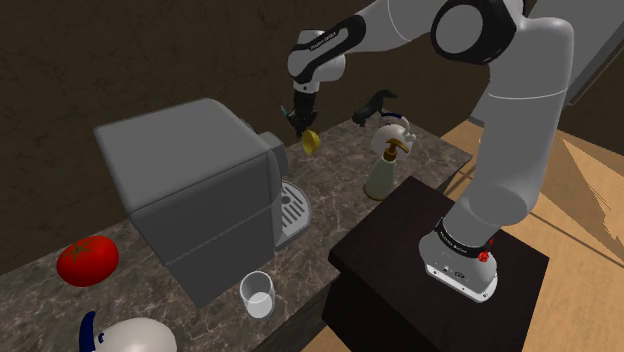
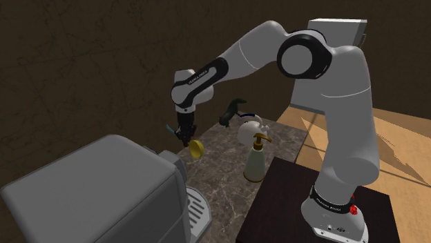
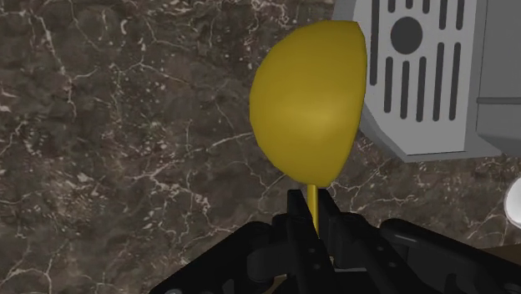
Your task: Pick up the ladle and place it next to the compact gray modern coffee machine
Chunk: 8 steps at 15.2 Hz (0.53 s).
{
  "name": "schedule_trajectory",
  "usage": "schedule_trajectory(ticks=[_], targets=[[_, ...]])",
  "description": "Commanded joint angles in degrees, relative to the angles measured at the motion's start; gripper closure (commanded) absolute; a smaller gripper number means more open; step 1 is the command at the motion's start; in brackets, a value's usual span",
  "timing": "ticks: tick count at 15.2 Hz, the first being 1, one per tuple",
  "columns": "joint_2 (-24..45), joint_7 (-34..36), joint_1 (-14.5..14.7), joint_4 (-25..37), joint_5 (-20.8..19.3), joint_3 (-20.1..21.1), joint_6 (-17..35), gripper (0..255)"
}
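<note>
Dark marbled surface (image 3: 125, 125) below, grey coffee machine (image 3: 434, 75) cut off at the frame edge. And the fingers (image 3: 295, 219) are pinched on the yellow ladle (image 3: 309, 100), handle mostly hidden between them, bowl hanging just beyond.

I see the yellow ladle (image 1: 311, 141) (image 2: 196, 148) (image 3: 309, 100) hanging bowl-down in the air, its thin handle pinched in the gripper (image 3: 311, 207), just beside the coffee machine (image 1: 190, 190) (image 2: 90, 193), a grey, boxy, upright unit with a slotted drip tray (image 3: 426, 75).
</note>
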Motion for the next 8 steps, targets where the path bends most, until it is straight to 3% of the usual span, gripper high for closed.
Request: schedule_trajectory(ticks=[1, 8], targets=[[0.86, -0.1, 0.1, -0.29, 0.19, 0.13, 1.2, 255], [4.23, -1.13, -0.04, -1.07, 0.97, 0.47, 5.27, 255]])
